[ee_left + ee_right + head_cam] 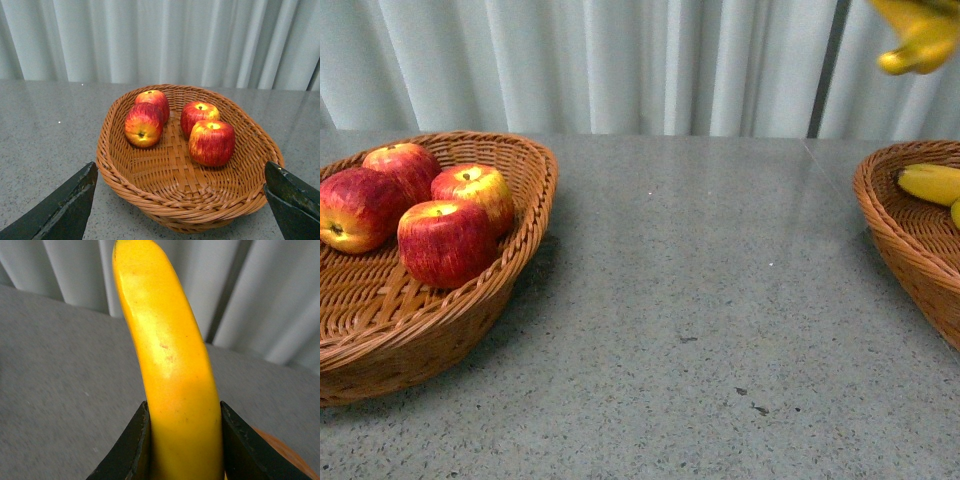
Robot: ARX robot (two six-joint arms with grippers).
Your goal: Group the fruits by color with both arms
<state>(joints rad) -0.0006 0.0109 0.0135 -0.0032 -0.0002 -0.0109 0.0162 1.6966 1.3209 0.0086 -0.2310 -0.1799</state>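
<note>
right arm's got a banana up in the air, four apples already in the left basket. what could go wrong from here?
1. The right end effector grips the banana near one end, most of it sticking out; it could pivot or slip during the move.
2. In the front view the held banana hangs high above the right basket; released there, it might bounce off the near rim or the bananas already inside.
3. The left end effector is open near the apple basket; it could nudge it.

front, left wrist: shared apple basket (510, 290)

two wicker baskets (530, 215) (880, 215), grey table (700, 300), curtain (620, 60)
</note>
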